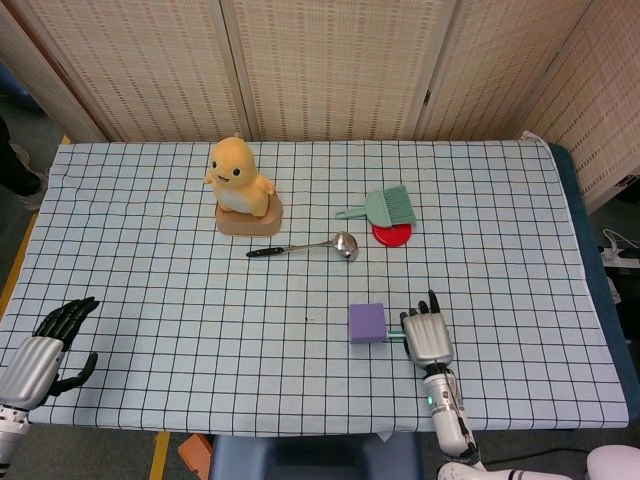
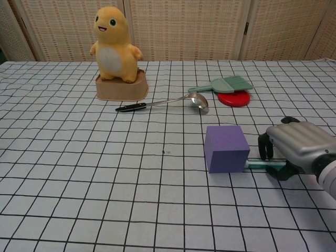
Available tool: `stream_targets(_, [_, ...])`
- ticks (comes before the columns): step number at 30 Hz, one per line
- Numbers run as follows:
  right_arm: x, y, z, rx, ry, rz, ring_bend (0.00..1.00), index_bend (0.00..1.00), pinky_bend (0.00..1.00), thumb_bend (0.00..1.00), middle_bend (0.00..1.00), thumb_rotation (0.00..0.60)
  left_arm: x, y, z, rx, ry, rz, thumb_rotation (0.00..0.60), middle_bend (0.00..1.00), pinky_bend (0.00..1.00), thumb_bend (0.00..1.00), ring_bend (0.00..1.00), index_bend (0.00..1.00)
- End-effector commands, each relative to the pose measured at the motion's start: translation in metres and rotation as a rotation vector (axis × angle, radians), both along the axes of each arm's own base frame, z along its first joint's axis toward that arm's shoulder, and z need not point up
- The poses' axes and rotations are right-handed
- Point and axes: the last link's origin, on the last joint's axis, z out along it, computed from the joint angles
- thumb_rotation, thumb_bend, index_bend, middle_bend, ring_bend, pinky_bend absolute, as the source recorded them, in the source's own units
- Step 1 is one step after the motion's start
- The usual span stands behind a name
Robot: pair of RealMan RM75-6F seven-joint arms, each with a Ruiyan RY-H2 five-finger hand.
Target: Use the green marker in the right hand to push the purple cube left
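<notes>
Woven screens (image 1: 330, 65) back the checked tablecloth (image 1: 150, 260); right hand (image 1: 427, 338) fingers grip the green marker (image 2: 261, 165).

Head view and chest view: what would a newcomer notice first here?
Probably the yellow plush toy, standing on its tan base at the far left-centre of the checked cloth. Then the purple cube near the front, with the right hand beside it holding the green marker, its tip at the cube's right side.
</notes>
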Motion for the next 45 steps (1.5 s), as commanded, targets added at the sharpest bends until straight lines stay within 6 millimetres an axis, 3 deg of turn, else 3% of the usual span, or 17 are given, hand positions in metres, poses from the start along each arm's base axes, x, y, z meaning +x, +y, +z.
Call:
stream_targets(1, [0.000,0.001,-0.001,0.005,0.012,0.001,0.20,0.49,0.06,0.30,0.44,0.600,0.000,0.000,0.000,0.003,0.002,0.001,0.600,0.01,0.08,0.48,0.00,0.00])
stream_targets(15, [0.003,0.007,-0.001,0.015,0.026,0.022,0.21,0.49,0.07,0.30,0.45,0.600,-0.001,0.001,0.000,0.008,0.011,0.011,0.600,0.01,0.08,0.48,0.00,0.00])
stream_targets(24, [0.003,0.011,-0.002,0.020,0.050,0.038,0.32,0.58,0.13,0.31,0.57,0.600,-0.001,0.000,0.000,0.008,0.011,0.012,0.600,0.01,0.08,0.48,0.00,0.00])
stream_targets(45, [-0.001,0.014,-0.009,0.048,0.076,0.033,0.32,0.58,0.15,0.32,0.57,0.600,-0.001,0.001,0.001,0.007,0.011,0.020,0.600,0.01,0.09,0.48,0.00,0.02])
